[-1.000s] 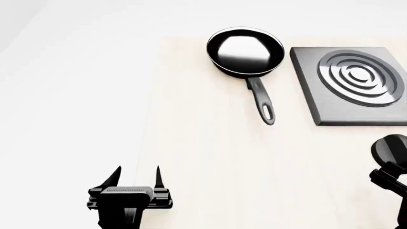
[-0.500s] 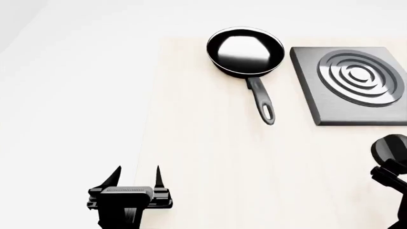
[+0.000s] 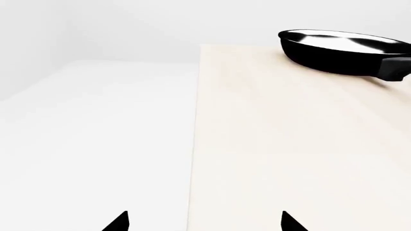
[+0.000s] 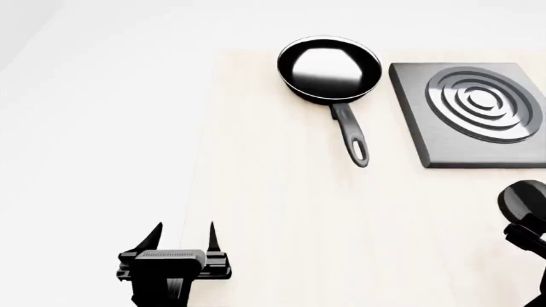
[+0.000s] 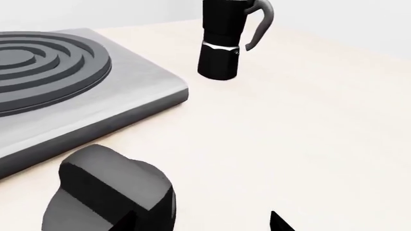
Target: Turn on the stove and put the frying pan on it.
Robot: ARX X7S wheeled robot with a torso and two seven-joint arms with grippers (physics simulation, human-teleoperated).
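The knob (image 5: 109, 192) is approached by the right gripper (image 5: 205, 224), spread apart (left gripper (image 4: 183, 240) released too); turning is needed next.

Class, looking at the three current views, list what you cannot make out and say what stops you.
- Right gripper: only finger tips show in its wrist view, cut by the frame edge; the head view shows just arm parts.
- Moka pot: top cut off in the right wrist view.
- Frying pan: handle cut by the left wrist view's edge.
- Knob: setting unreadable.
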